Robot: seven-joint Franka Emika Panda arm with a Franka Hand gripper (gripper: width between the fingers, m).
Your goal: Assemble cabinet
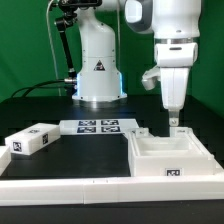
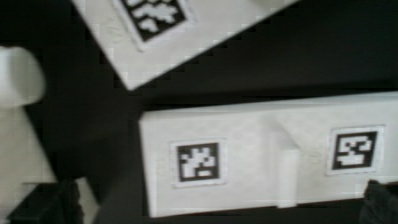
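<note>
Right now my gripper (image 1: 173, 122) hangs with jaws wide, the cabinet body (image 1: 150, 162) just beneath them; descending off-centre, I reckon a fingertip could strike its wall.

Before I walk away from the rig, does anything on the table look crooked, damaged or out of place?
Nothing looks damaged or spilled. One loose white block lies skewed at the exterior view's left, apart from the cabinet body and at an angle to the marker board. The open hand hangs over the body.
</note>
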